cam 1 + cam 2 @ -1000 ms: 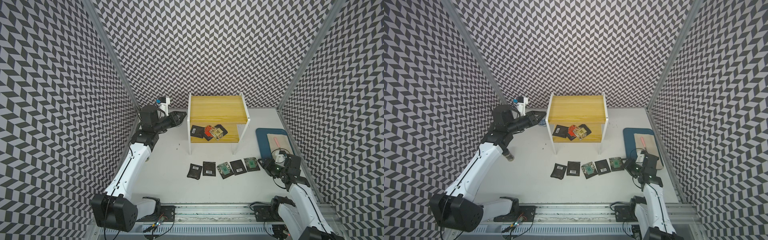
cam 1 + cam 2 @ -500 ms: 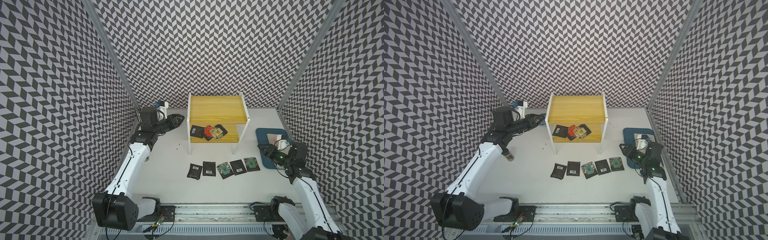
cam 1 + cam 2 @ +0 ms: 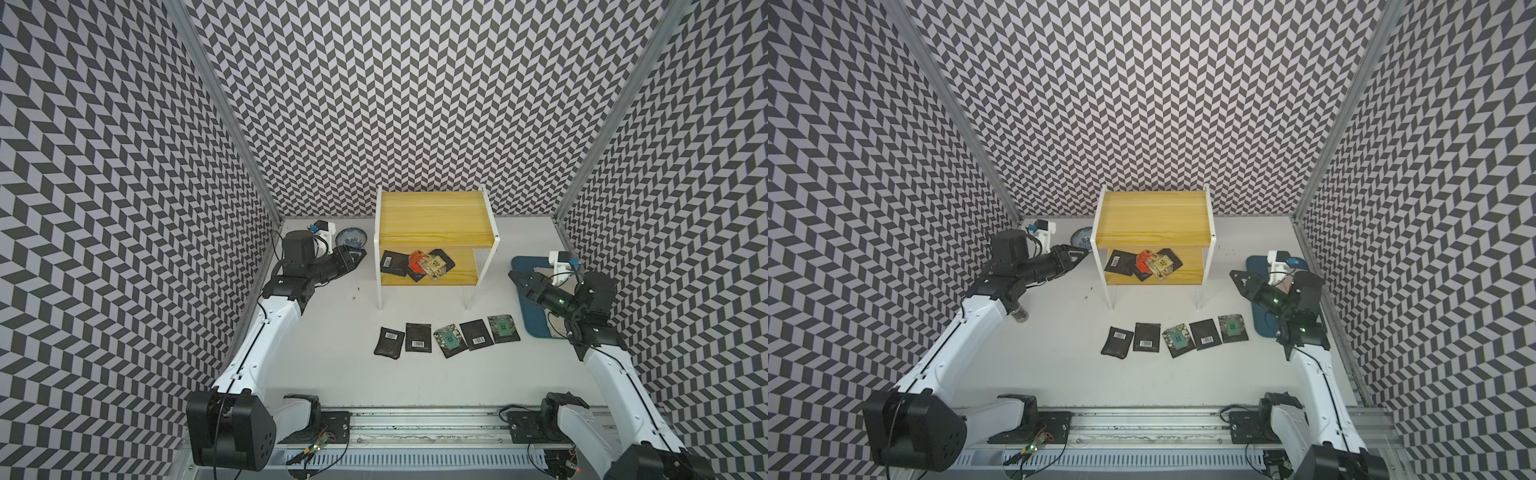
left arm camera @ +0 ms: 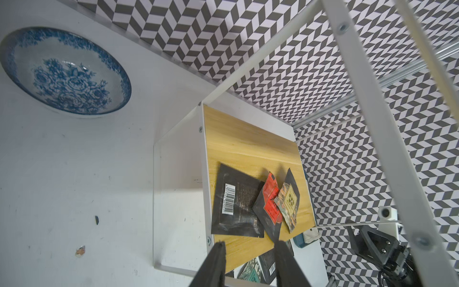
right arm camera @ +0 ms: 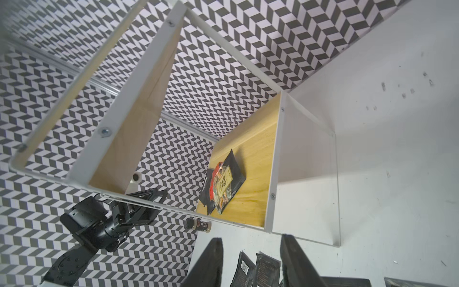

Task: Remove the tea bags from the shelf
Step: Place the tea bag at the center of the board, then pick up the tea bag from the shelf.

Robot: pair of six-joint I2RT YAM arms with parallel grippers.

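Note:
The shelf [image 3: 434, 220] has yellow boards and white frames and stands at the back of the table. On its lower board lie overlapping tea bags: a black barcoded one [image 3: 392, 264], a red one [image 3: 415, 261] and a tan one [image 3: 434, 266] on another black one. Several more tea bags [image 3: 448, 340] lie in a row on the table in front. My left gripper [image 3: 359, 254] hovers just left of the shelf's side frame, open and empty. To the shelf's right, my right gripper [image 3: 513, 274] points at it, also open and empty. Both wrist views look in at the lower board [image 4: 238, 139] [image 5: 258, 159].
A blue-and-white bowl [image 3: 351, 238] sits behind the left gripper near the back wall. A dark blue tray [image 3: 528, 316] lies under the right arm. A small jar [image 3: 1018, 316] lies by the left arm. Patterned walls close three sides.
The right gripper lifted away from the row of tea bags on the table and swung back toward the shelf's right side. The left gripper shifted slightly forward, uncovering the bowl.

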